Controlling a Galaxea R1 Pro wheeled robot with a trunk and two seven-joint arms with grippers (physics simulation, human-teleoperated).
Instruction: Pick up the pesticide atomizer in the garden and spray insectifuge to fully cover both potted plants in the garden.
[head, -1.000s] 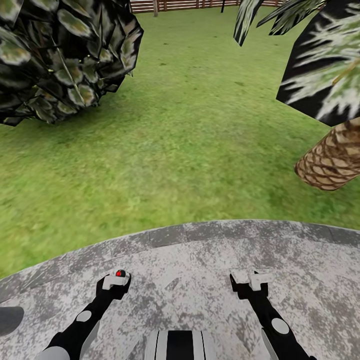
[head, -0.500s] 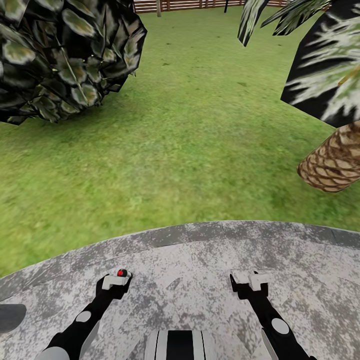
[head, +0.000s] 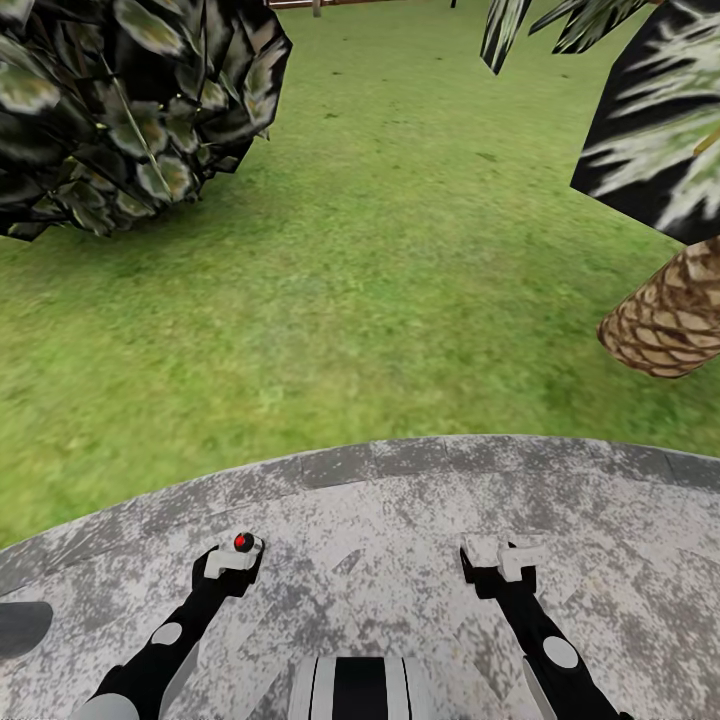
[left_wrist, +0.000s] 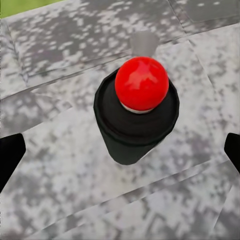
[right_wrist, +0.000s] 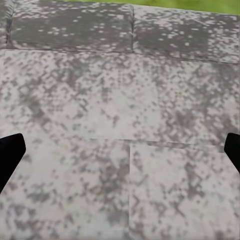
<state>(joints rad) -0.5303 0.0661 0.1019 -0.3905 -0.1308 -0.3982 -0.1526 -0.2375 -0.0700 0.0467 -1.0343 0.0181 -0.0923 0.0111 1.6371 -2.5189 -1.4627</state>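
Wide green lawn (head: 380, 250) ahead, round grey paved patch (head: 400, 490) below, big dark shrub (head: 120, 110) on the left. Down low, right gripper (head: 503, 553) with fingers (right_wrist: 10, 155) spread apart on nothing, left gripper (head: 235, 556) spread apart too, tiny pesticide atomizer (left_wrist: 136, 120) between them. Looks light, hard and slippery, so best squeezed gently round the black body, not the red ball
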